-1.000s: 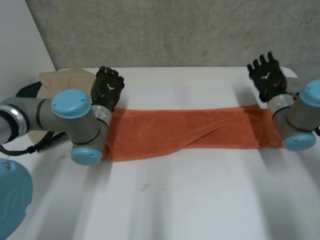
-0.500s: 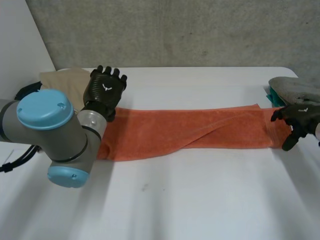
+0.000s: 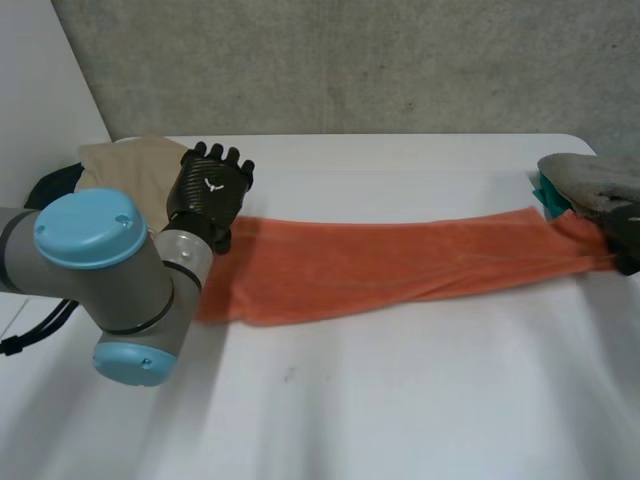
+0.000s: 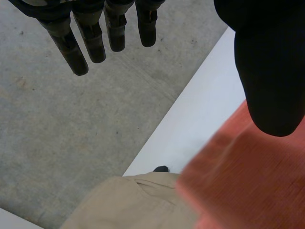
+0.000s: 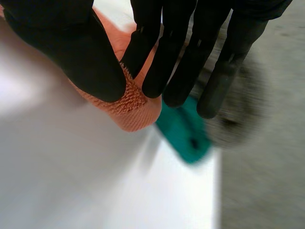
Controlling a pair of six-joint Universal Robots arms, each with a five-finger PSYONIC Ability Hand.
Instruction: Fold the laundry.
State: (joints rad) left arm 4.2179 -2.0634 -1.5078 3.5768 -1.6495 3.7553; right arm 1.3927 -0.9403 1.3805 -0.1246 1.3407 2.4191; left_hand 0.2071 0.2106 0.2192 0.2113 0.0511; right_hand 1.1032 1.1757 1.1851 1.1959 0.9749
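Orange towel lies stretched in a long strip across the white bench, creased along its length. Right end is lifted slightly at the bench's right edge. Right hand grasps it there, and the right wrist view shows the towel's tip pinched between thumb and fingers. Left hand is released over the towel's left end, fingers straight, holding nothing. Beige cloth sits just beyond that end. Grey cloth on a teal item is beside the right hand.
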